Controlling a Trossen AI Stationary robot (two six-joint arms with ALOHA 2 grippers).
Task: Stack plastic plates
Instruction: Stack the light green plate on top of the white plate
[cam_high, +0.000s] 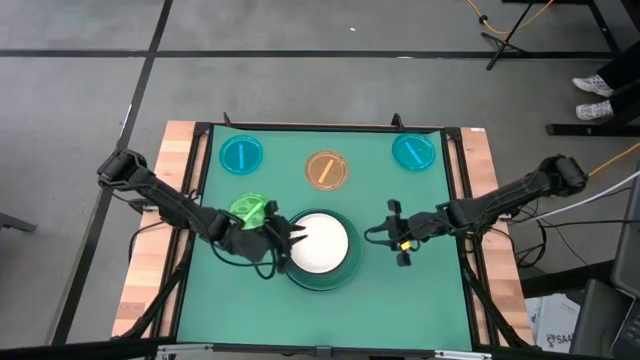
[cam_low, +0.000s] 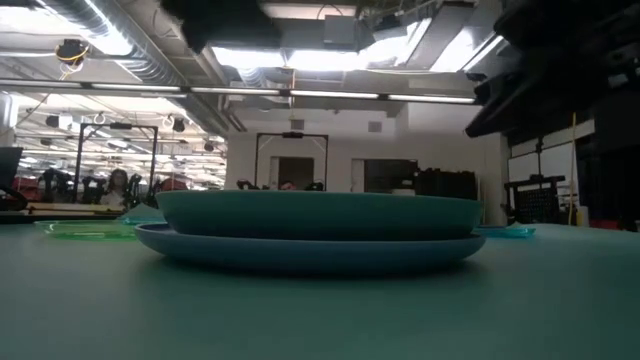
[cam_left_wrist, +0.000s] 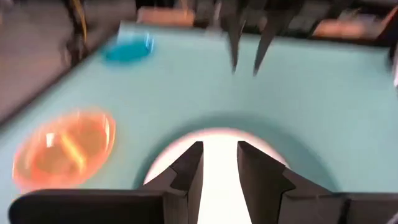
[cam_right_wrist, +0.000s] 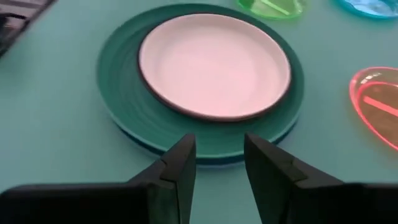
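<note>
A stack stands near the table's middle: a white plate on a black one, of which only the thin rim shows, on the dark-green plate, on the light-blue plate. The lime-green plate lies just left of the stack. Two cyan plates and the orange plate lie along the far side. My left gripper is open above the white plate's left edge. My right gripper is open just right of the stack, clear of it.
A raised black frame borders the green mat, with wooden strips outside it. Bare mat lies between the stack and the far row of small plates, and to the right of the stack behind my right gripper.
</note>
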